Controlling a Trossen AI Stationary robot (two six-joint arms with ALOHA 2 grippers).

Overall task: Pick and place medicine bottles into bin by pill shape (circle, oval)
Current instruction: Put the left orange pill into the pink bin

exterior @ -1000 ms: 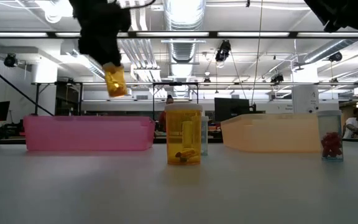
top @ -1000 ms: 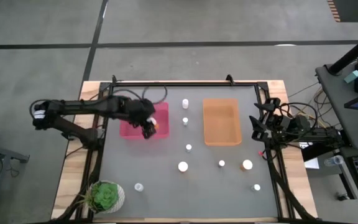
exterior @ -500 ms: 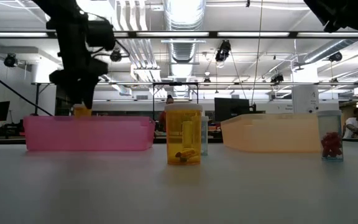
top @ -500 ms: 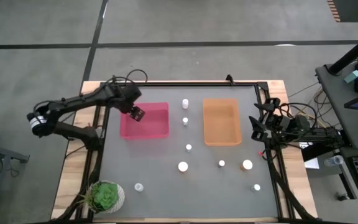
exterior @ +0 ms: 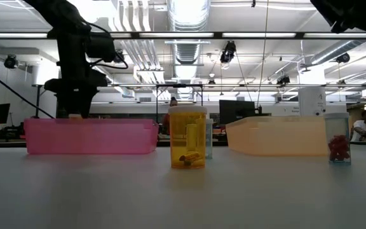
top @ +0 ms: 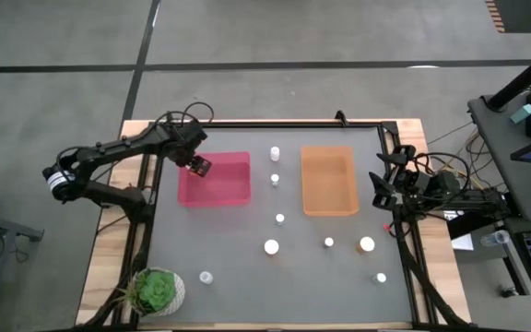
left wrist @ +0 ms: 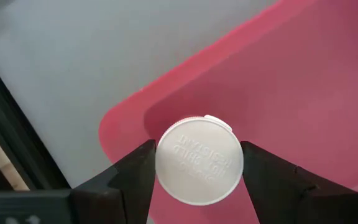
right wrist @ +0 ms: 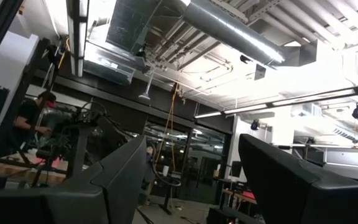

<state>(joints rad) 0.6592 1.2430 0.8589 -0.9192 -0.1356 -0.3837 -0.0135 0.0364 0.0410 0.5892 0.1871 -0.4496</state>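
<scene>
My left gripper point(top: 199, 166) stands over the far left corner of the pink bin point(top: 229, 195), shut on an orange medicine bottle with a white cap point(left wrist: 199, 160). In the low view the gripper point(exterior: 72, 112) reaches down to the bin's rim point(exterior: 91, 122), and the bin wall hides most of the bottle. My right gripper point(top: 383, 184) waits open at the table's right edge, beside the orange bin point(top: 328, 207). Several white-capped bottles stand upright on the table, such as one point(top: 271, 246) near the middle. My left gripper pinches the bottle's round white cap by its sides point(left wrist: 161, 163) between its two fingers. The fingers come from above, pointing down. The bottle stands upright below them inside the pink bin's corner; I cannot tell whether its bottom rests on the bin floor.
Bottles stand between the bins point(top: 274, 153), point(top: 274, 179) and nearer the front point(top: 279, 219), point(top: 328, 243), point(top: 366, 244), point(top: 381, 277), point(top: 206, 277). A white pot with a green plant point(top: 158, 290) sits at the near left corner. Black frame rails border the table.
My left gripper has carried the bottle from above the pink bin's near right part toward its far left corner and has gone down, so the bottle now sits low behind the bin's wall. It slowed in the last half second.
</scene>
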